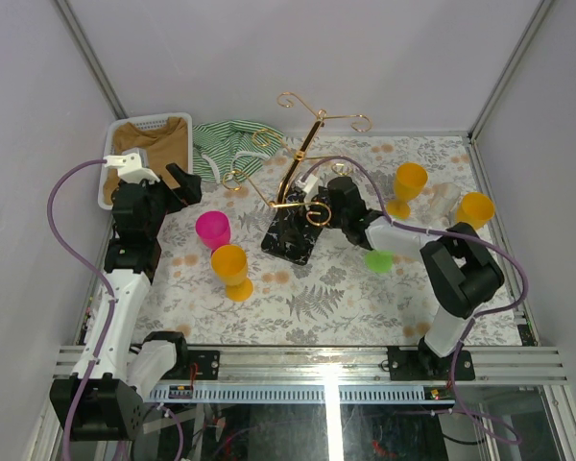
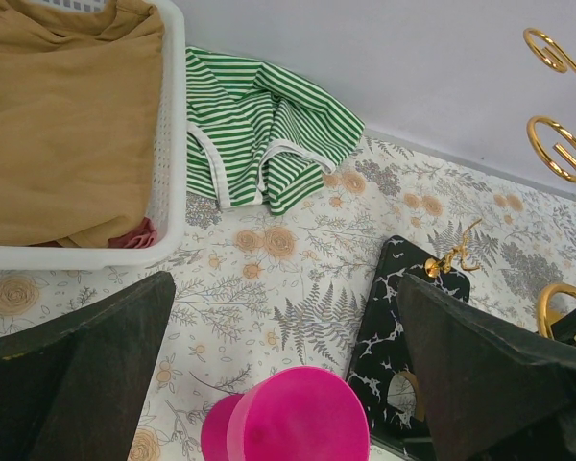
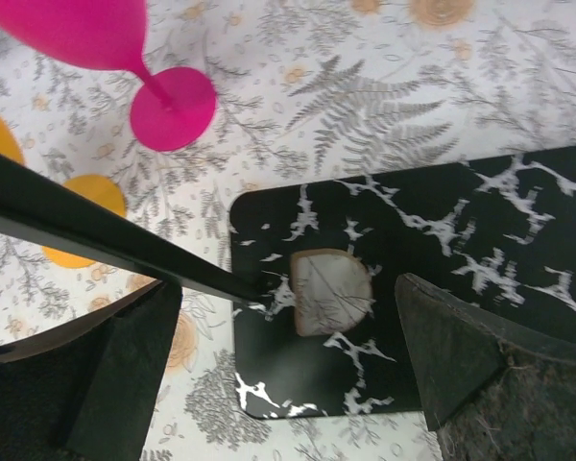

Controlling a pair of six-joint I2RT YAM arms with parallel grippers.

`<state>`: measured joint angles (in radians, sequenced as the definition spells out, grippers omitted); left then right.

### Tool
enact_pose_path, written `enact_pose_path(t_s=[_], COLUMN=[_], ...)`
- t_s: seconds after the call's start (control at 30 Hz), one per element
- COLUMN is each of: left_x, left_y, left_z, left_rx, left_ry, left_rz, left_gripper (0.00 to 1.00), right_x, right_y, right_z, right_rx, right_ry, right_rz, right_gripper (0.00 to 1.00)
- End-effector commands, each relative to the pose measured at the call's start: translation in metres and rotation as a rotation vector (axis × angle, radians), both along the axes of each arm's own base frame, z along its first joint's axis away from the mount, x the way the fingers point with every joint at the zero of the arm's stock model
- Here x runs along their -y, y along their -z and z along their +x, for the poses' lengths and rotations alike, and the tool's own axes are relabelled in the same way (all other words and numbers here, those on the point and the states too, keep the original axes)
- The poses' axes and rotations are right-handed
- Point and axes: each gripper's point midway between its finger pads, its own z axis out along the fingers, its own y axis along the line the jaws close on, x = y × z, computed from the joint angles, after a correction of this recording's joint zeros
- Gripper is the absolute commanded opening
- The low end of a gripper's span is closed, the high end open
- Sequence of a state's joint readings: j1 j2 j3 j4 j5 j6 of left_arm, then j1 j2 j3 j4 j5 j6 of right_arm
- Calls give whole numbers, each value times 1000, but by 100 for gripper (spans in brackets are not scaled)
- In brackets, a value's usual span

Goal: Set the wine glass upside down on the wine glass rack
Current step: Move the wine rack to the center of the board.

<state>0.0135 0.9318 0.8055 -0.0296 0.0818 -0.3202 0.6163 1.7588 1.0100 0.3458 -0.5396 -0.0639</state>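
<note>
Standing bare, the wine glass rack holds nothing; left gripper and right gripper gape empty, pink wine glass untouched.

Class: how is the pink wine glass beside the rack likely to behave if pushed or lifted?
The pink wine glass stands on a thin stem and small foot, so a high push would probably tip it. Its opaque, matte colour suggests plastic: likely light, not brittle. Tipped, the round bowl might roll.
</note>
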Motion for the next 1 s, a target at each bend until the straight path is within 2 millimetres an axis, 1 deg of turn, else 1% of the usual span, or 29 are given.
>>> enact_pose_path(t_s=[0.0, 0.03, 0.13, 0.27, 0.47, 0.57, 0.7, 0.77, 0.87, 0.97], left_x=[2, 2, 2, 2, 3, 0, -6, -10, -9, -4], left_y=[-11, -11, -10, -9, -5, -2, 1, 4, 9, 17], left_z=[4, 4, 5, 5, 8, 10, 13, 13, 12, 8], left_rx=[55, 54, 51, 48, 30, 14, -19, -34, -57, -87], left_ry=[12, 14, 13, 11, 13, -2, -30, -46, -34, -3], left_rz=[10, 10, 8, 8, 3, 3, 22, 34, 49, 56], left_gripper=[100, 100, 100, 100, 100, 100, 100, 100, 100, 100], right_x=[24, 27, 35, 44, 63, 75, 94, 102, 115, 130], right_y=[-28, -27, -38, -47, -48, -52, -59, -65, -82, -105], right_z=[19, 19, 16, 6, -14, -18, -17, -17, -14, -8], right_rx=[73, 74, 106, 119, 114, 99, 71, 78, 120, 176], right_ry=[84, 88, 98, 109, 125, 170, 270, 316, 385, 473], right_rz=[9, 4, -8, -7, -51, -84, -142, -150, -151, -154], right_gripper=[99, 99, 99, 99, 99, 99, 99, 100, 100, 99])
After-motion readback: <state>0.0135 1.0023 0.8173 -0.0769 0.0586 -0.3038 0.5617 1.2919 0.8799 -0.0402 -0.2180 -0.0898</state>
